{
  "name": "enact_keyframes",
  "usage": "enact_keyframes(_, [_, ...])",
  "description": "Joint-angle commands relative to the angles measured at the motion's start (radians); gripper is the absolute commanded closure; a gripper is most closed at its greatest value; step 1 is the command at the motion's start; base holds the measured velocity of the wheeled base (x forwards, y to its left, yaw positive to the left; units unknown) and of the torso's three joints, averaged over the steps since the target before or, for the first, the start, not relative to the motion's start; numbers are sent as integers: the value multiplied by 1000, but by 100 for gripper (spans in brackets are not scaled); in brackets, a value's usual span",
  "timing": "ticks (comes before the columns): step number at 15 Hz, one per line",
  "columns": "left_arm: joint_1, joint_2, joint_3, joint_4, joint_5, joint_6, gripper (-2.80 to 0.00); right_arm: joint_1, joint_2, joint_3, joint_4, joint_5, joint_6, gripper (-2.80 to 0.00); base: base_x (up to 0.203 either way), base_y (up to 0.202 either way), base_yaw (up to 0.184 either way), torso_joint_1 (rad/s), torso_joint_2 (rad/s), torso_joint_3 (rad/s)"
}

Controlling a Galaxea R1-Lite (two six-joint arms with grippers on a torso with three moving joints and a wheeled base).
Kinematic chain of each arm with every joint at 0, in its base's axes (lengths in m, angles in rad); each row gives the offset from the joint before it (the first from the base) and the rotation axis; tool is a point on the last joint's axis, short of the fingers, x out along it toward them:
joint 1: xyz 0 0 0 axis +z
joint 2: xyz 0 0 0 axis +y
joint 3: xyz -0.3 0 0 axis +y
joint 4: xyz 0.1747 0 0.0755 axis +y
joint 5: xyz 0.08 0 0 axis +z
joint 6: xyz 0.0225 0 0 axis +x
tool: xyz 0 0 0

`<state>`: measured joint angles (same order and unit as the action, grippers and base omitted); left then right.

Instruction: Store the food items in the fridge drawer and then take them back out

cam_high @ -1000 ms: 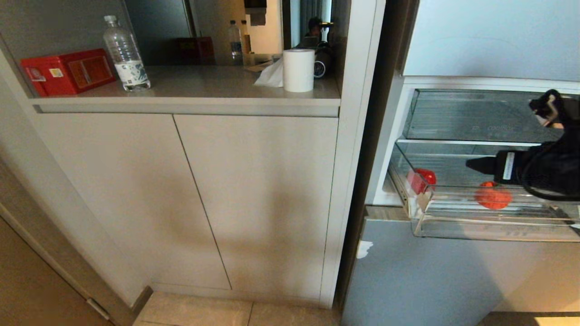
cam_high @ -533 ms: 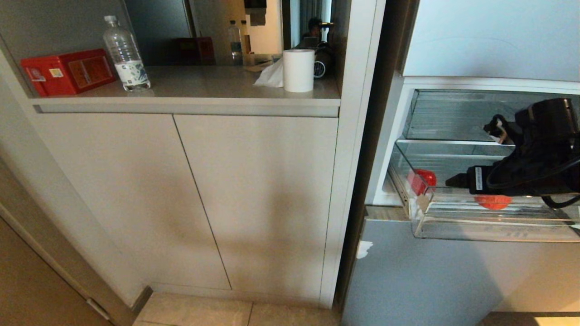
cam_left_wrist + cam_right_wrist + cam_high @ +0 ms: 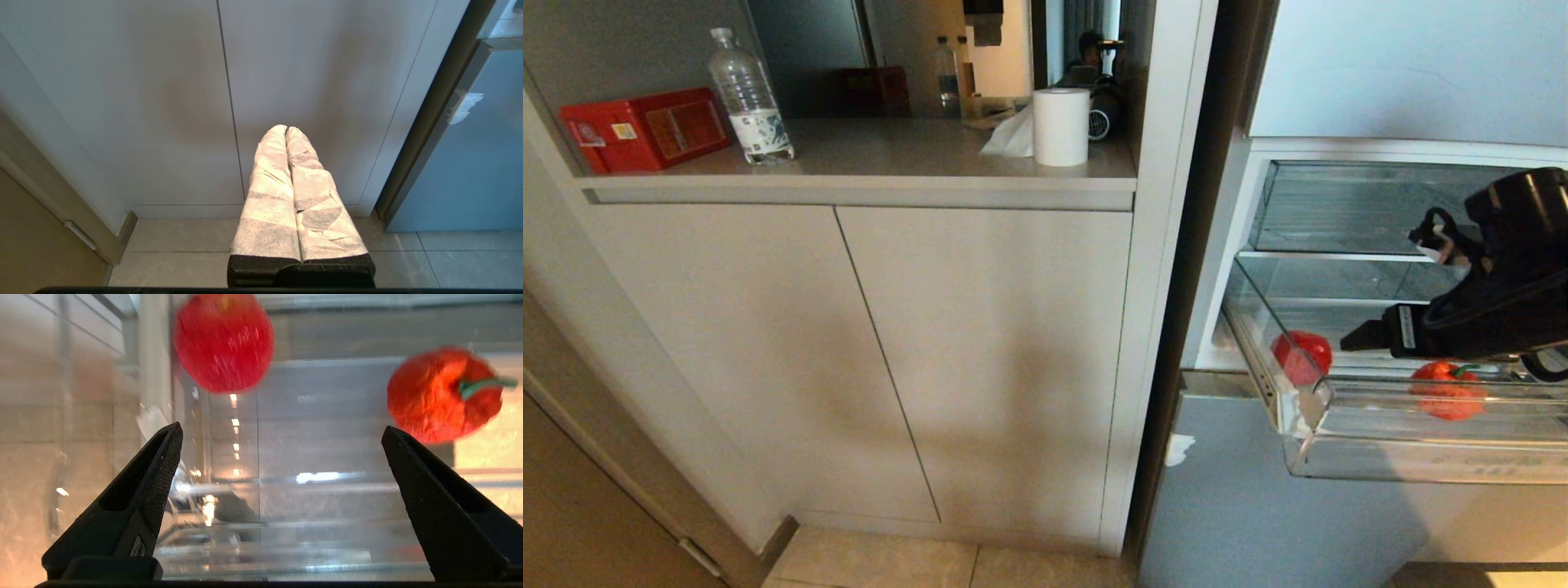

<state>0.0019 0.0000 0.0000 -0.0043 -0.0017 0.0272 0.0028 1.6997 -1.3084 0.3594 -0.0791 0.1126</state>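
Food items first: red apple-like piece (image 3: pixel 1303 357) at the drawer's left end, orange-red pepper-like piece with green stem (image 3: pixel 1448 389) further right, well apart, both lying inside the fridge drawer (image 3: pixel 1421 469). Drawer pulled out of the open fridge, shallow and clear, white-edged front facing the robot; taller clear drawer (image 3: pixel 1339 208) above it, grey door panel (image 3: pixel 1298 506) below.

Right claw (image 3: pixel 282 449) poised over the drawer, between the two pieces in its wrist view, jaws spread wide, nothing gripped. Left claw (image 3: pixel 287 134) parked low before the cabinet doors (image 3: pixel 866 359), wrapped fingers pressed together, empty.

Judged step: taking the pieces back out, one at a time. To do it well:
- Pick one target and centre on it; at present aimed at the bare gap between them.
- Come down from above, clear of the drawer's front lip and the shelf edge overhead.
- Straddle the widest part of the fruit, close gently; round pieces likely to roll on smooth plastic.
- For the pepper-like piece, keep off the stem.
- Lift straight up before drawing back, to spare the drawer wall.
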Motion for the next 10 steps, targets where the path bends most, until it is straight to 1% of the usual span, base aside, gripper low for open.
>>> enact_keyframes(1, [0,2,2,0,0,0,0,-1,45,-58,0,-1,3,-280,0,0,0,0,0,0])
enact_keyframes(3, [1,2,2,0,0,0,0,1,103,-105,0,2,3,-280,0,0,0,0,0,0])
enact_keyframes(6, [1,2,2,0,0,0,0,0,179,-151,0,57,5,-280,0,0,0,0,0,0])
enact_keyframes(10, [0,2,2,0,0,0,0,0,258,-175,1,99,4,-280,0,0,0,0,0,0])
